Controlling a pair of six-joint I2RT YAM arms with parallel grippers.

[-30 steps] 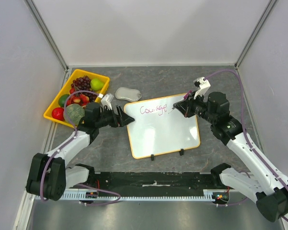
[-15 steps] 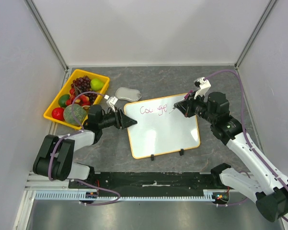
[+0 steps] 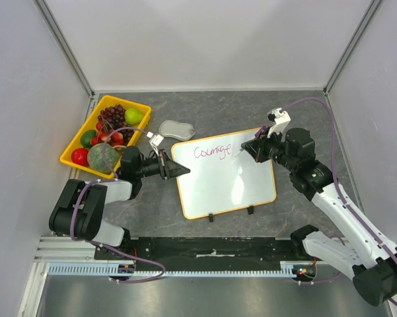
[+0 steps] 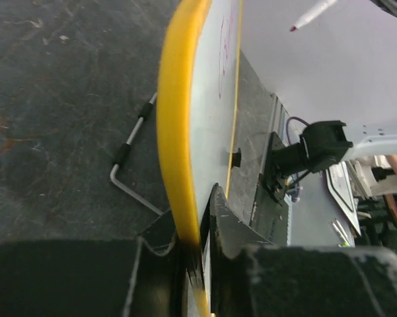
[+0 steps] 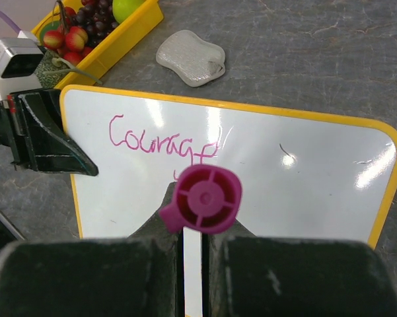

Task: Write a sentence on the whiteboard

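1. Whiteboard position. The whiteboard [image 3: 228,181] is propped up at a tilt near the centre of the table [image 3: 297,119], turned slightly so that its far left corner points toward the fruit tray [image 3: 77,140]. Its two black clip feet [image 3: 211,216] sit on the near edge. A grey-white pad [image 3: 177,129] lies on the table just beyond the far left corner, apart from the board.

2. Left gripper. My left gripper [image 3: 178,170] is clamped on the left edge of the whiteboard. In the left wrist view the yellow-orange rim [image 4: 175,132] passes between my two fingers [image 4: 228,221], which are set narrow, one on each face of the board.

3. Right gripper. My right gripper [image 3: 250,149] is closed narrow around a marker [image 5: 206,198], over the far right part of the board. In the right wrist view the round magenta back end of the marker faces the camera. I cannot tell whether the tip touches the surface.

4. Sentence. The sentence [image 3: 213,151] runs along the far edge of the board in thin magenta cursive. It reads "Courage". The marker tip sits just right of the last letter.
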